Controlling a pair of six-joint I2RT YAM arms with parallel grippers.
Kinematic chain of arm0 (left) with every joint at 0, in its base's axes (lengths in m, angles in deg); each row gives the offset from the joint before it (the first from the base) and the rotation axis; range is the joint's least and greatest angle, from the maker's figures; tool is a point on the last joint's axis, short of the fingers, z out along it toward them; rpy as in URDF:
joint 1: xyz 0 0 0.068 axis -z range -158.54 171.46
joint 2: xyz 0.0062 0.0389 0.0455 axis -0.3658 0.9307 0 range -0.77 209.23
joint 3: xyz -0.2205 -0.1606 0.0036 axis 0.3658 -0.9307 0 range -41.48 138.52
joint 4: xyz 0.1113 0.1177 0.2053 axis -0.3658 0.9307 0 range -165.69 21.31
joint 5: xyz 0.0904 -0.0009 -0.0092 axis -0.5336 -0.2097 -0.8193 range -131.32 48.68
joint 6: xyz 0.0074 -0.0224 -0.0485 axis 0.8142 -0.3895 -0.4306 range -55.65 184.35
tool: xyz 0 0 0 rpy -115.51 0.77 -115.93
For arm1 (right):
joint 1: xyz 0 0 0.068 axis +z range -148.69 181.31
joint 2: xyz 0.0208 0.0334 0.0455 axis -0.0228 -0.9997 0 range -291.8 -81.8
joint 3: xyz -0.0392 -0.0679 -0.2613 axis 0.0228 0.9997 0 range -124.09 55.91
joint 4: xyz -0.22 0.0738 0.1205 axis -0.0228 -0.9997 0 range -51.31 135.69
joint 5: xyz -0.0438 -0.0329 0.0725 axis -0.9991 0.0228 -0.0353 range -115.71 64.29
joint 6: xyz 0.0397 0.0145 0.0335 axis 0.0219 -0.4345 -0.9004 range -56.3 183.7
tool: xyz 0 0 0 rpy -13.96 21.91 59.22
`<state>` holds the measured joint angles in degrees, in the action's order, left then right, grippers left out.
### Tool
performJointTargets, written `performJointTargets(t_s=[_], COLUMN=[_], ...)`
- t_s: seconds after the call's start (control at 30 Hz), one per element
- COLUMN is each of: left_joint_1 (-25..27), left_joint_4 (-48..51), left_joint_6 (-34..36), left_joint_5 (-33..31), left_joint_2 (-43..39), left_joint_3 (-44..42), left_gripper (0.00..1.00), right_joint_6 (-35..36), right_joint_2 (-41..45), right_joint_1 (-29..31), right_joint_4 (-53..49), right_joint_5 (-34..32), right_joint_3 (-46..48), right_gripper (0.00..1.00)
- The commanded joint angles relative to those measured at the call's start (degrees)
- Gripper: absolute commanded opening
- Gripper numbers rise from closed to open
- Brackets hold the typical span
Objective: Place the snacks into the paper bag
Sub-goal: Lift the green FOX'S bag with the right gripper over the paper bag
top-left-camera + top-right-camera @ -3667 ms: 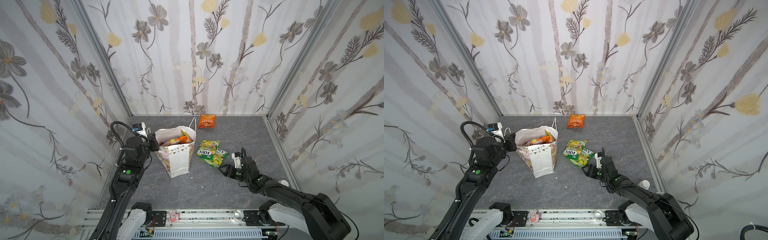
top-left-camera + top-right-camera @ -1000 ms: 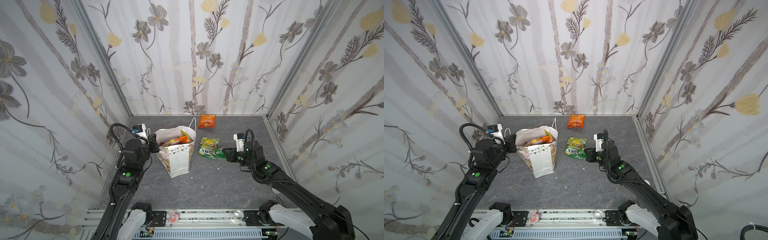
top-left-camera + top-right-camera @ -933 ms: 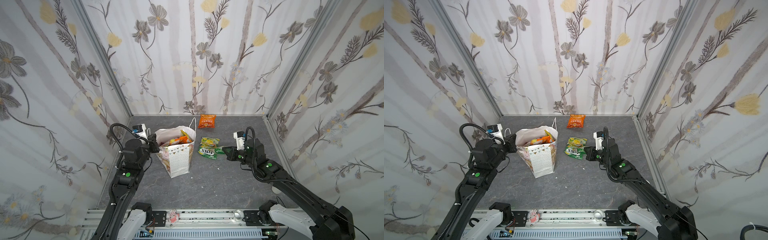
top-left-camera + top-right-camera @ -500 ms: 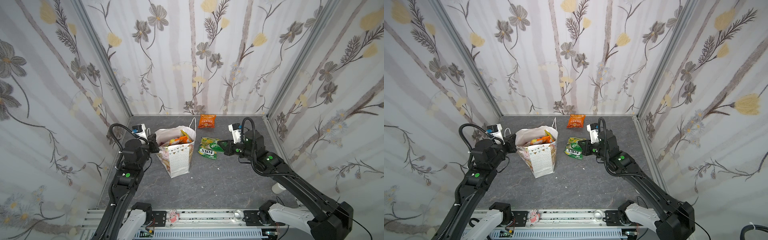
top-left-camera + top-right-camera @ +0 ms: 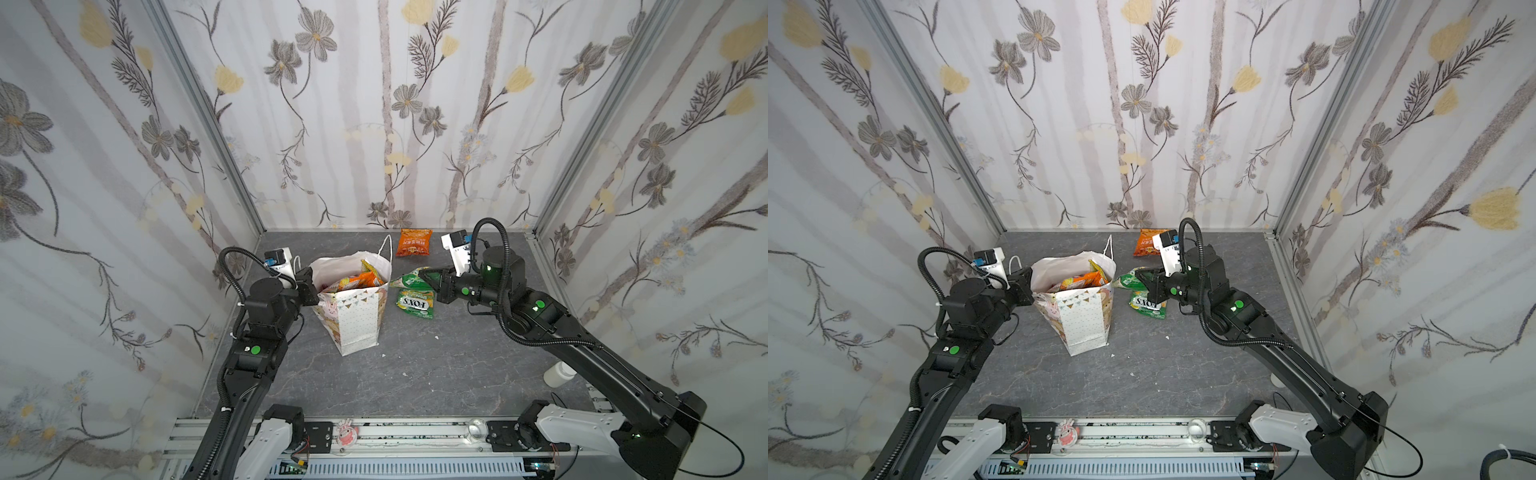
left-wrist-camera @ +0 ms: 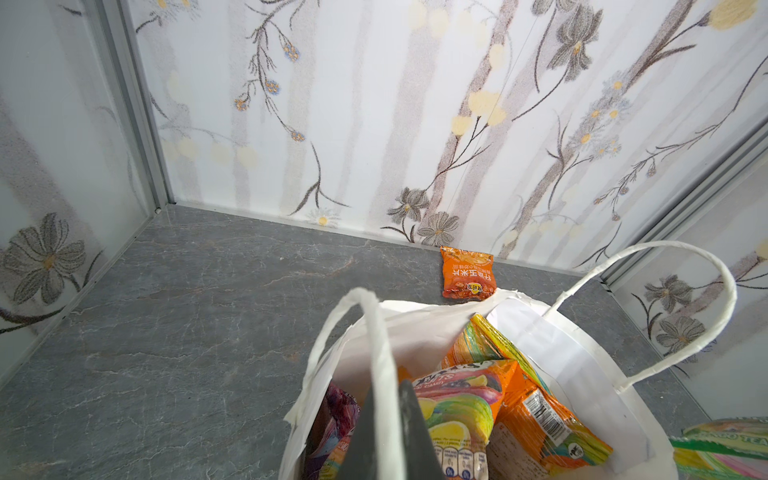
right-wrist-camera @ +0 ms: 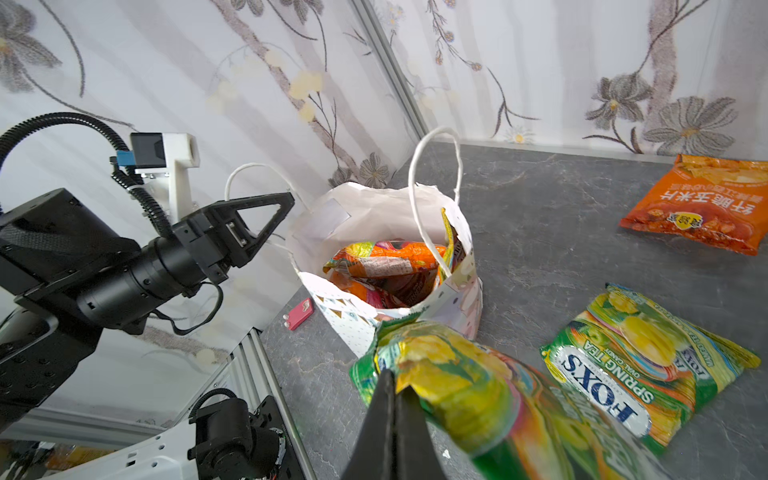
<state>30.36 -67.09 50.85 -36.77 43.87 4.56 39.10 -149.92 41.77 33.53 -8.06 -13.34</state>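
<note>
While the green packet point(image 5: 405, 280) hangs in the right gripper point(image 5: 424, 274), we rate the task as well past halfway. Three snacks are still outside the paper bag point(image 5: 353, 320).

Top views: in both top views the paper bag stands upright, left of centre, with the bagged packets point(image 5: 353, 282) showing at its mouth. The right gripper is clamped on the green packet and holds it off the table point(image 5: 415, 374), just right of the bag's rim. The FOX'S packet point(image 5: 415, 304) lies flat right of the bag. The far orange packet point(image 5: 413, 242) lies at the far wall. The left gripper point(image 5: 311, 286) is closed on the bag's left handle.

Left wrist view: the mouth is open, and we see orange packets and a purple packet point(image 6: 332, 419) inside.

Right wrist view: the pinched green packet sits near the mouth but is not yet over it.

Change: against the earlier top views, the green packet has left the table, where it lay with the FOX'S packet. The right arm has risen and swung left and far, toward the bag. The bag, the left gripper and the far orange packet have not moved.
</note>
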Motion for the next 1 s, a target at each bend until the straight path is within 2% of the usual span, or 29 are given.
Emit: performJointTargets(t_s=[0.0, 0.57, 0.8, 0.97], left_joint_1=[-0.1, -0.1, -0.1, -0.1], left_joint_4=[-2.2, -2.2, -2.3, -2.3], left_joint_6=[-0.1, 0.0, 0.0, -0.1], left_joint_5=[0.0, -0.2, -0.4, -0.4], left_joint_2=[-0.2, -0.6, -0.6, -0.6], left_joint_3=[-0.2, -0.3, -0.3, -0.4], left_gripper=[0.08, 0.08, 0.09, 0.09], right_joint_6=[2.2, 8.0, 8.3, 9.4], right_joint_2=[-1.4, -15.4, -21.0, -27.3], right_joint_1=[1.2, 9.9, 11.5, 11.5], right_joint_4=[1.6, -6.5, -7.0, -11.2], right_joint_5=[0.8, 6.1, 7.1, 5.7], right_joint_3=[-3.3, -29.6, -37.6, -43.6], right_gripper=[0.00, 0.00, 0.00, 0.00])
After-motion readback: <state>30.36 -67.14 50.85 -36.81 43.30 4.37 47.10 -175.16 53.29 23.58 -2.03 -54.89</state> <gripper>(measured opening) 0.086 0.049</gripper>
